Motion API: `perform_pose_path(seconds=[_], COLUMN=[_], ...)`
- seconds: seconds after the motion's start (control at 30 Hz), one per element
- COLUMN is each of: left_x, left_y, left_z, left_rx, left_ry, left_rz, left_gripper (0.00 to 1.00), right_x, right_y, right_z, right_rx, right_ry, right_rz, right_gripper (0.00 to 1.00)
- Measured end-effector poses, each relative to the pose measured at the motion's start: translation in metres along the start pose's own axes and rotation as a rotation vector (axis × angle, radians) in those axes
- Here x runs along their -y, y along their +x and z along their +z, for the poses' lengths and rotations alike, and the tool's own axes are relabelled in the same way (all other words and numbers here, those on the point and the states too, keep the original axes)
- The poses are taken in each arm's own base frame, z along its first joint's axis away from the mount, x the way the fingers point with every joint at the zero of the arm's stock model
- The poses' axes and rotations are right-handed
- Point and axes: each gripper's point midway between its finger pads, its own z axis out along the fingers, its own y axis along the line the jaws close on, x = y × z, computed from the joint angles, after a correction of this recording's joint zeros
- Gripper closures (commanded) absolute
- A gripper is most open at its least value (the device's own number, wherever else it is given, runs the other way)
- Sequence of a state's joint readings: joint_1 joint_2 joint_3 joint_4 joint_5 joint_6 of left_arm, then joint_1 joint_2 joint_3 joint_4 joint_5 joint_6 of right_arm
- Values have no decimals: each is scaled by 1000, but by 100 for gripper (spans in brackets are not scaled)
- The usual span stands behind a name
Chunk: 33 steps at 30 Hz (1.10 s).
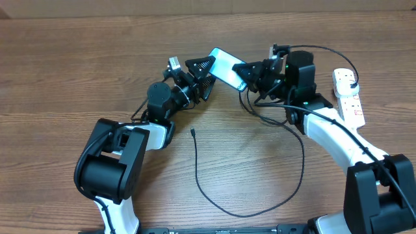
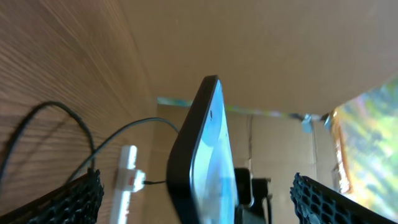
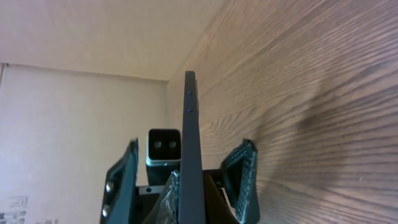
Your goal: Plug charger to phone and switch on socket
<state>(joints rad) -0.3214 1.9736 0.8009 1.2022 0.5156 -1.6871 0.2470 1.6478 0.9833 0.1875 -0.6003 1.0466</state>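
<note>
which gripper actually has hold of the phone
The right gripper: it is shut on one end of the phone. The left gripper is wide open, its fingers either side of the other end without touching.

Robot lab or test bench indicated: left arm and right arm, black and white, seen mounted at near edge of wood-grain table; work area backed by plain cardboard panels; white power strip laid on tabletop at far right
</note>
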Motion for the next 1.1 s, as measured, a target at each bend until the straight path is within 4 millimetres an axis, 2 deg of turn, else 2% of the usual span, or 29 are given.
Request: perform_pose_path(seconds=[0.13,0.3,0.53,0.97,1.1], left_x=[0,6,11,15,12], left_y=[0,0,0,4,6], left_z=[2,2,3,4,4], left_rx=[16,21,16,-8,-17], left_ry=[3,29,45,56,47], left_rz=[-82,-129,-141,-136,-142], left_gripper=[0,0,0,23,40], right_x=[-3,-2,9,12,12], right_y=[10,10,14,31,31], right_z=[7,8,10,21,22], right_rx=[-7,5,-11,-53,-54], right_ry=[6,15,53,61,56], right_rz=[-11,-13,2,-6,-8], right_gripper=[96,96,96,96,96])
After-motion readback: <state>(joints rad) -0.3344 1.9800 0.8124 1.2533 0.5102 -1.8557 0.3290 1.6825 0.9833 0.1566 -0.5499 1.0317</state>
